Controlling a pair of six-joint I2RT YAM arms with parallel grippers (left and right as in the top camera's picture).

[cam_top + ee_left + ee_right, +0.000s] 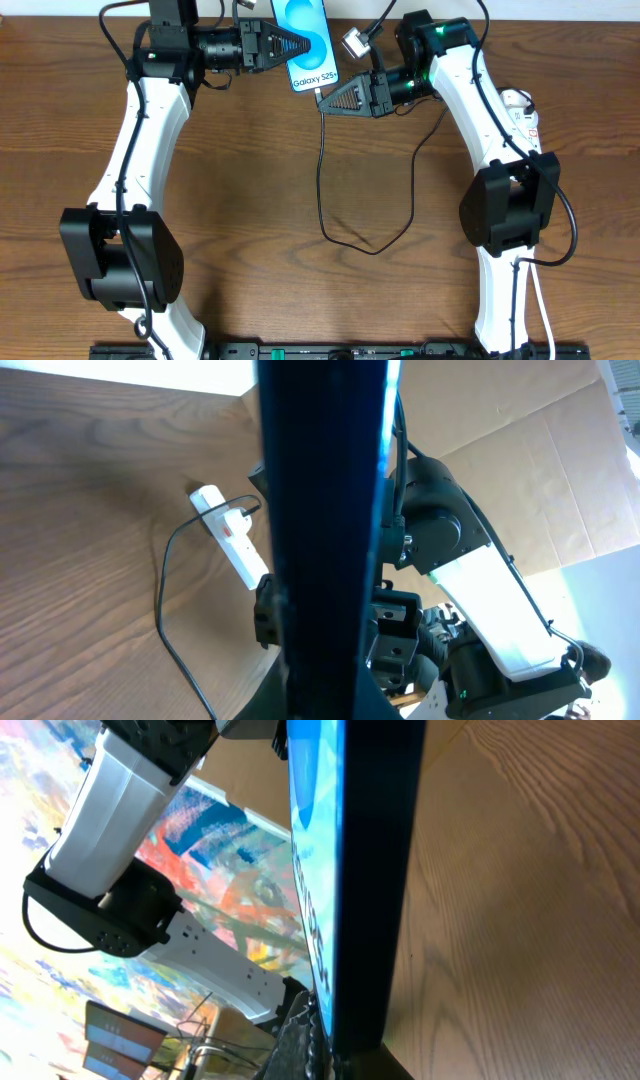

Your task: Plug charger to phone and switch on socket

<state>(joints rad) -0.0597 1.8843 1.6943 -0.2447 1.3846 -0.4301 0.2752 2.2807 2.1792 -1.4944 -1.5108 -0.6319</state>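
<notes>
Clearly, "Galaxy S25+" on phone [314,50].

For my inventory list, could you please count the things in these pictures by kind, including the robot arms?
Phone: 1
Black charger cable: 1
White power strip: 1
Robot arms: 2, left arm and right arm
Total: 5

the left gripper [300,45] is clamping the phone [314,24] from the left, while the right gripper [325,102] is pinching the charger [319,175] at its lower edge.
</notes>
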